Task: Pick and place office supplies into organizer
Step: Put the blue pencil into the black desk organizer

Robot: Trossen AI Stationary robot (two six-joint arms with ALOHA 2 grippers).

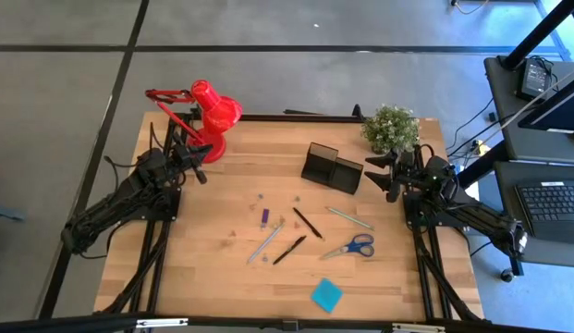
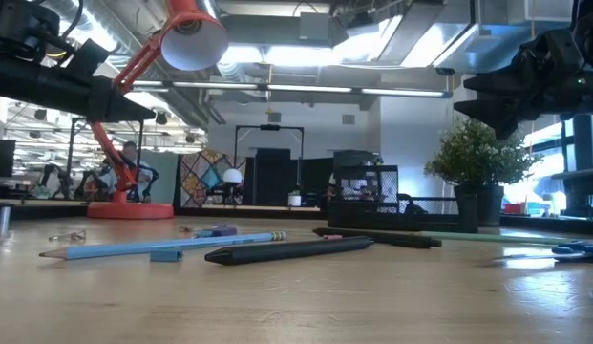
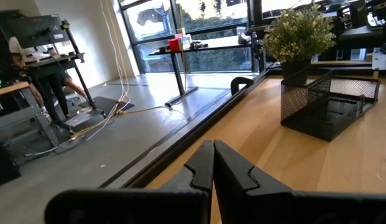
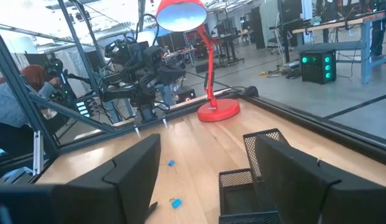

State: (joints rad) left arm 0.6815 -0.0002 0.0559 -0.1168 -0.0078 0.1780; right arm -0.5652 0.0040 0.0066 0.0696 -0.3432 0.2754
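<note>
Black mesh organizer (image 1: 331,167) stands at far centre of the wooden counter (image 1: 213,268); scissors (image 1: 351,247), teal sticky-note pad (image 1: 326,295), pens (image 1: 289,250) and pencils (image 1: 265,241) lie loose nearer, well apart from it. Left claw (image 1: 198,172) sits by the red lamp (image 1: 213,116), fingers pressed together, empty. Right claw (image 1: 383,173) hovers just right of the organizer, fingers spread wide, empty.

- Evenly lit from overhead; soft, faint shadows on table (image 1: 222,268).
- Bright ceiling strips, window glare in low and left wrist views.
- Foreground fingers (image 3: 205,171) blurred; low-view tabletop soft up close.
</note>
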